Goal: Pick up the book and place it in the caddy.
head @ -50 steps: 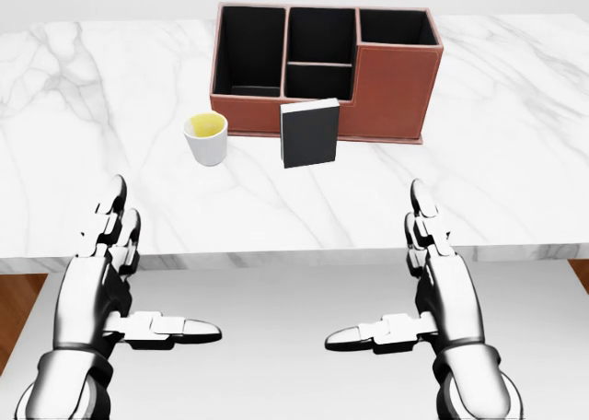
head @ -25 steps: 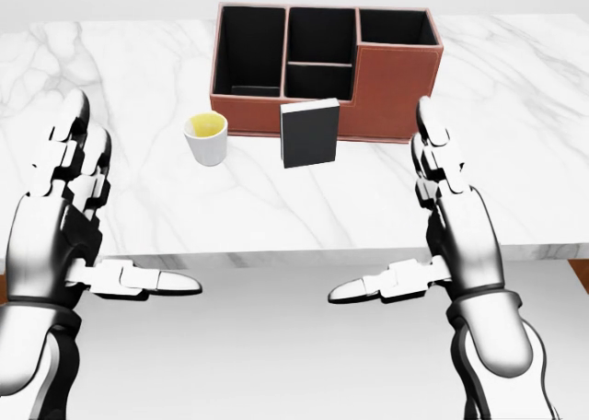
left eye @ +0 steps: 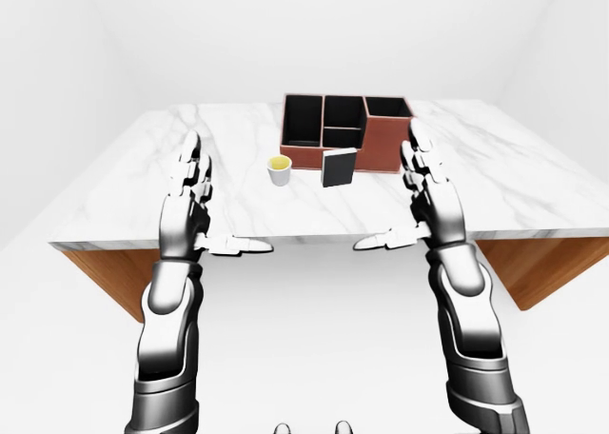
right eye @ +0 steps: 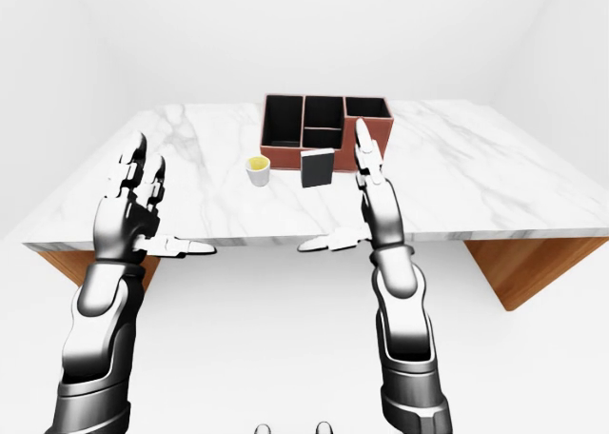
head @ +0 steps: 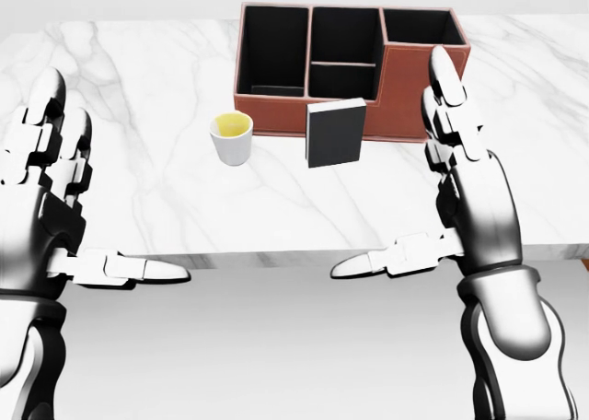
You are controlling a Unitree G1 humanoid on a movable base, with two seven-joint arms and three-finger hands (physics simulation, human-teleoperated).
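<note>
Both arms wore glossy chrome-silver shells, rounded at the forearms, with black gaps at the joints. The left hand [head: 46, 213] and right hand [head: 469, 199] each carried three segmented silver fingers [head: 444, 93] banded by dark knuckle seams.

Book [head: 335, 133] upright below caddy [head: 405, 75] (touching?), cup [head: 231, 137] left, on table [head: 138, 79].

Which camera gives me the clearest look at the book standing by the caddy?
The head view: the book appears largest there, upright against the caddy beside the cup, unobstructed. The left-eye and right-eye views show it whole too, but smaller and farther off.
</note>
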